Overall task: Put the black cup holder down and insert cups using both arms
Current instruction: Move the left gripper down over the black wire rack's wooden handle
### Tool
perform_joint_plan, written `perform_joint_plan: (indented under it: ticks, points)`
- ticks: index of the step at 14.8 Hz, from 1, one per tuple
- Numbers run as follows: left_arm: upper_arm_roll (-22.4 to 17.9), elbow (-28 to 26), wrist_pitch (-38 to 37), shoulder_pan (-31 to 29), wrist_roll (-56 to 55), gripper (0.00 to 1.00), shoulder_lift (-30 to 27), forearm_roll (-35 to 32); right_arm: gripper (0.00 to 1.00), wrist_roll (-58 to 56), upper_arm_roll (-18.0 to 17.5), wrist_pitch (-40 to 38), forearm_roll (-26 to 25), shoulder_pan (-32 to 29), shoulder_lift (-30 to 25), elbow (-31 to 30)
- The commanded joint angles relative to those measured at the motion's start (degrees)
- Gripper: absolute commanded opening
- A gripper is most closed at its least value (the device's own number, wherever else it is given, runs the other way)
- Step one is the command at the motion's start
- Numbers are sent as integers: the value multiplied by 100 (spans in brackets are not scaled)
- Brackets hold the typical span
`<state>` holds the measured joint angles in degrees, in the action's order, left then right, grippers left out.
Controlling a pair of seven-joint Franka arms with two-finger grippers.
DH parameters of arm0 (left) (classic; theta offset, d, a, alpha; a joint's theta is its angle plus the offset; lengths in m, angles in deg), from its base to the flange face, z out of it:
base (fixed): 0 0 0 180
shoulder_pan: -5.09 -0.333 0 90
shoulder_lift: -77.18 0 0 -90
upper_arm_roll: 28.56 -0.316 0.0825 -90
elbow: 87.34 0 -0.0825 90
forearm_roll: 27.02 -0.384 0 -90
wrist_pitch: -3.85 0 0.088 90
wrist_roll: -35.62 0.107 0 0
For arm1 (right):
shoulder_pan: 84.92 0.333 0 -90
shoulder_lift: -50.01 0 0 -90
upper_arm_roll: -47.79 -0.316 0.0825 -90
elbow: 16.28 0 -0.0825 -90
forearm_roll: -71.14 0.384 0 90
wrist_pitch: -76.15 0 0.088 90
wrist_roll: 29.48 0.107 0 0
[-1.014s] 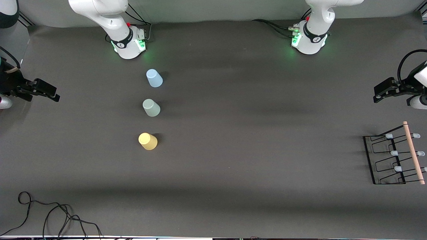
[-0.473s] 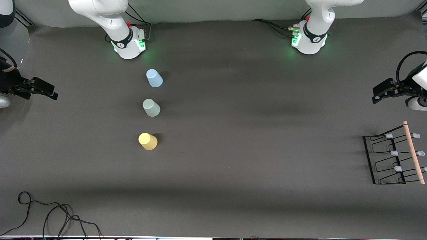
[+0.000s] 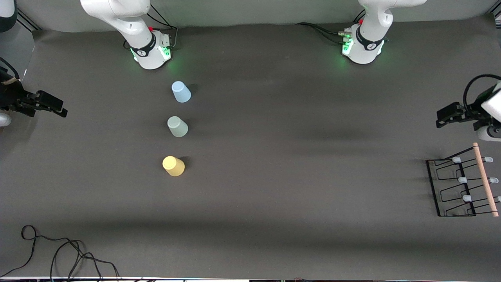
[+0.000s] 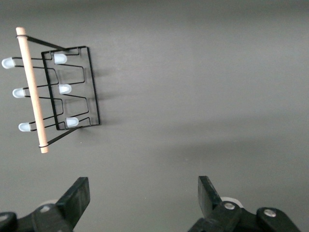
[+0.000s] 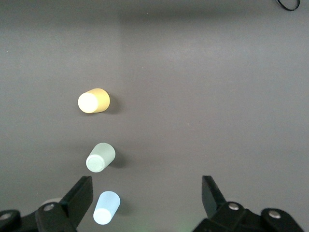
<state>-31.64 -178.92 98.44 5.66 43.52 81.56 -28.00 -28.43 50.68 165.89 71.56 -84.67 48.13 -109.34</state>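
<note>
A: Left gripper (image 3: 444,116) first: spread wide, nothing between the fingers (image 4: 77,195), up over the table (image 3: 274,196) edge at the left arm's end, well above the height of the black cup holder (image 3: 462,188). Right gripper (image 3: 53,109): spread just as wide, empty too, hanging over the table edge at the right arm's end, well apart from the cups.

B: And outward from there?

A: Holder lying on the mat near the left arm's end, wooden rod handle (image 3: 485,180) along its outer side, pale-tipped pegs (image 3: 462,179) in two rows, no cup on any. Three cups upside down in a line toward the right arm's end: light blue cup (image 3: 181,92) nearest the base, pale green cup (image 3: 177,126) next, yellow cup (image 3: 173,166) nearest the front camera. A loose black cable (image 3: 58,254) at the front corner.

B: Step in hand, then?

A: Very likely the opening one: nothing gripped, nothing placed. Looks like an approach to the holder by the left.

B: Next move?

A: Probably down onto the rod handle, fingers either side of it, then a lift toward mid-table. Thin wire frame, so likely to swing or tip unless caught near the rod's middle. Cups to wait for the right.
</note>
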Motion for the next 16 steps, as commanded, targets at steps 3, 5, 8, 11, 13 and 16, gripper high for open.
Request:
perform_joint_plan:
  ticks: [3, 5, 8, 11, 13, 16]
  points:
    - [-18, 176, 358, -442, 379, 100, 431, 36, 100, -87, -33, -123, -24, -16, 100, 183]
    - [-18, 167, 647, -723, 388, 100, 720, 19, 100, -69, -33, -123, -24, -33, 100, 175]
    - [-18, 167, 1034, -970, 511, 100, 1055, -16, 100, -60, -33, -132, -24, -16, 100, 175]
    - [-18, 176, 1587, -1268, 677, 100, 1398, -34, 100, -60, -33, -132, -24, -33, 100, 175]
    - [-18, 176, 1852, -1427, 1055, 99, 1644, -43, 100, -60, -33, -132, -24, -33, 100, 166]
    - [-18, 167, 2142, -1674, 1371, 95, 1899, -43, 100, -60, -25, -132, -24, -33, 100, 166]
